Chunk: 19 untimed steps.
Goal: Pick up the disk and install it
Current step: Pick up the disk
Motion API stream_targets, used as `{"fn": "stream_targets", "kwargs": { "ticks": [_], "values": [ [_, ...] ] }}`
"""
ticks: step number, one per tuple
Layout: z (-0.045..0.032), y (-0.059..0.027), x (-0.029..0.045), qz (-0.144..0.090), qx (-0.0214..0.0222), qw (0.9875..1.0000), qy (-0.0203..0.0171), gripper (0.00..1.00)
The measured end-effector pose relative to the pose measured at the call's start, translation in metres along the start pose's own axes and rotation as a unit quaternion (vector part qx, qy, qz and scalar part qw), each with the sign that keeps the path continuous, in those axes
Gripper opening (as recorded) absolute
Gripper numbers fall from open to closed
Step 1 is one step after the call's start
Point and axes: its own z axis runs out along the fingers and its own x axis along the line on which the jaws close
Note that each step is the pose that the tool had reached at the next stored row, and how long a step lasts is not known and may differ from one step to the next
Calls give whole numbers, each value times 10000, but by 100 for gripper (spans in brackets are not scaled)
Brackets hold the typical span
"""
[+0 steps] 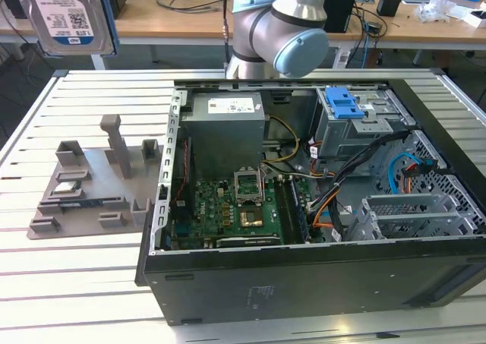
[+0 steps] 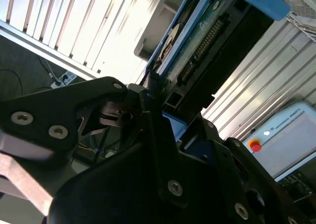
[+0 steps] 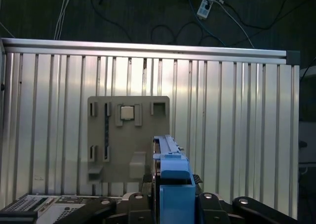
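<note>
Disk [image 3: 168,155], on edge in gripper [image 3: 170,203], hangs clear above slatted table [image 3: 237,110].

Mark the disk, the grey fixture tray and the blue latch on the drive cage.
disk [image 1: 64,14], exterior view, on its printed label.
grey fixture tray [image 3: 96,130], first wrist view, on its bare base.
blue latch [image 1: 343,101], exterior view, on its top face.

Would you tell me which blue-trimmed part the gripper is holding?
The disk, its blue rails clamped in the gripper; the other blue part, the latch, sits on the drive cage inside the case.
</note>
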Motion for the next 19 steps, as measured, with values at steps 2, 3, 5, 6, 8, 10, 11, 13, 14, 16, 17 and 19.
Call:
{"fn": "stream_targets", "kwargs": {
  "ticks": [2, 3, 5, 6, 8, 10, 11, 13, 14, 16, 17, 19],
  "values": [
    [-6, -156, 6, -1, -6, 10000, -1, 37],
    [-9, -208, 7, 0, -8, 10000, 0, 37],
    [-12, -300, 10, 1, -10, 10000, -1, 37],
    [-14, -350, 12, 0, -12, 10000, -1, 37],
    [-19, -445, 16, 0, -15, 10000, -1, 37],
    [-27, -627, 22, 0, -20, 10000, -1, 37],
    [-30, -684, 24, 0, -23, 10000, -1, 37],
    [-36, -827, 28, 0, -29, 10000, -1, 37],
    [-39, -892, 31, 0, -32, 10000, -2, 37],
    [-45, -1006, 34, 1, -38, 10000, -1, 37],
    [-48, -1081, 37, 0, -40, 10000, -1, 37],
    [-51, -1168, 40, 1, -42, 10000, -2, 37]
  ]
}}
